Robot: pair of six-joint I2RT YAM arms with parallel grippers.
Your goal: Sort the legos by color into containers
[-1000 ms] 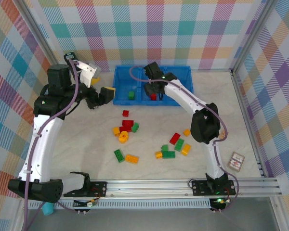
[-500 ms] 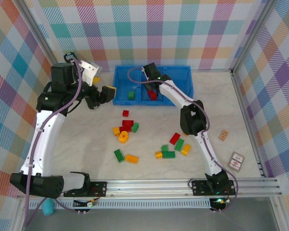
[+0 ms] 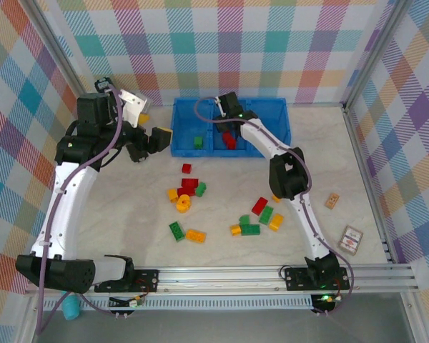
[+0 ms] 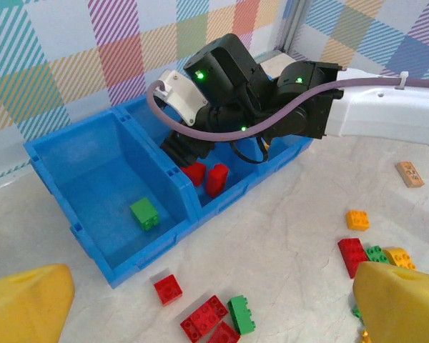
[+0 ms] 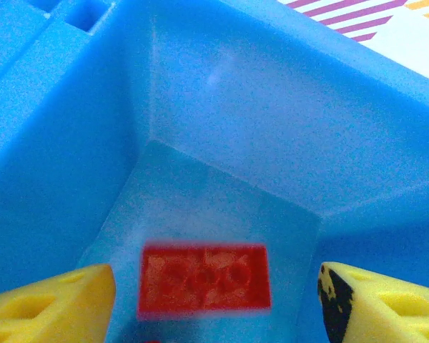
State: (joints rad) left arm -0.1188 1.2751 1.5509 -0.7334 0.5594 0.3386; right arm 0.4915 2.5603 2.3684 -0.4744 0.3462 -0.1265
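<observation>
Facing tray (image 4: 71, 130), left pincer (image 4: 213, 286), right pincer (image 5: 216, 286) gape: two red legos (image 4: 217, 179), one green lego (image 4: 144, 213).

No legible txt, nos., brand marks or signs found in any view.

Items checked:
- Tan tile (image 4: 410, 174), left wrist view: dark marks on top face, too small to read.
- Card (image 3: 351, 239), top view, near right rail: printed face w/ dark border, content not readable at this res.
- Red lego (image 5: 204, 280), right wrist view: hollow underside blurred, no lettering can be made out.
</observation>
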